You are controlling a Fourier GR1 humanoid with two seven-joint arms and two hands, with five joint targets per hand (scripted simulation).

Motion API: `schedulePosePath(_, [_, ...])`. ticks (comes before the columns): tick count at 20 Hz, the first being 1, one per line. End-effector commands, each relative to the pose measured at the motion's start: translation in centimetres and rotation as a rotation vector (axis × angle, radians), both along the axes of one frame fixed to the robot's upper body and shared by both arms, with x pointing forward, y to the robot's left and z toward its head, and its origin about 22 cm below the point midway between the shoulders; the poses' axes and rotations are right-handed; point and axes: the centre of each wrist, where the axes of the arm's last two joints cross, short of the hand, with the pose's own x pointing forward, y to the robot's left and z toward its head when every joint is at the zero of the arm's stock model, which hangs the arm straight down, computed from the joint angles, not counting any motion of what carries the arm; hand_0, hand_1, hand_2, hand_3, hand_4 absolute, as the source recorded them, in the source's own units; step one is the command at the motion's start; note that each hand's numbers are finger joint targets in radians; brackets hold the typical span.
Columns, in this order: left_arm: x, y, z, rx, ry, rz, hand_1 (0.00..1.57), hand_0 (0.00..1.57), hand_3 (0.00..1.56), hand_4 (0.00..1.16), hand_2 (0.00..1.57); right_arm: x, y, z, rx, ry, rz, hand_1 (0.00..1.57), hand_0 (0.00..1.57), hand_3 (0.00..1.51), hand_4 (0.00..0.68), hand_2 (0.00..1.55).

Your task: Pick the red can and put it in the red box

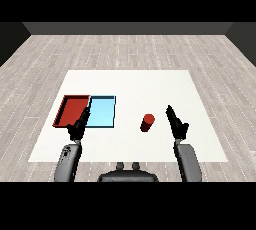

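Observation:
A red can (147,122) stands upright on the white table, right of the middle. My right hand (176,123) hovers just to the can's right with straight fingers pointing away from me, apart from the can. The red tray (70,110) lies at the left, with the light blue tray (102,112) touching its right side. Over the near edge of the seam between the two trays is my left hand (79,125), fingers straight and holding nothing.
The white table (130,86) stretches well beyond the trays and can, with bare surface at the back and far right. Grey wood flooring surrounds it. Both grey forearms come in from the lower corners.

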Motion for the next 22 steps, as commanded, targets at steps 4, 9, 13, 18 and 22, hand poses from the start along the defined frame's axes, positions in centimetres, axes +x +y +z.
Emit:
schedulePosePath(4, [0.5, -0.4, 0.9, -0.021, 0.003, 0.029, 0.0, 0.0, 0.0, 0.0, 0.0, -2.9, -6.9, -0.2, 0.025, 0.001, -0.014, 0.0, 0.0, 0.0, 0.0, 0.0])
schedulePosePath(9, [1.2, -0.5, 3.2, -0.08, -0.422, 0.014, 0.0, 0.0, 0.0, 0.0, 0.0, -2.8, -8.0, 0.8, 0.127, -0.317, 0.032, 0.0, 0.0, 0.0, 0.0, 0.0])
schedulePosePath(13, [-0.9, -1.3, 3.1, -0.077, -0.464, 0.018, 0.0, 0.0, 0.0, 0.0, 0.0, -4.1, -9.4, 0.1, 0.139, -0.348, 0.062, 0.0, 0.0, 0.0, 0.0, 0.0])
schedulePosePath(18, [0.3, -0.5, -0.5, -0.088, -0.464, 0.004, 0.0, 0.0, 0.0, 0.0, 0.0, -3.6, -9.3, -0.7, 0.133, -0.339, 0.06, 0.0, 0.0, 0.0, 0.0, 0.0])
schedulePosePath(22, [1.1, -1.5, 2.4, -0.049, -0.454, 0.007, 0.0, 0.0, 0.0, 0.0, 0.0, -3.7, -11.1, -2.4, 0.138, -0.361, 0.054, 0.0, 0.0, 0.0, 0.0, 0.0])
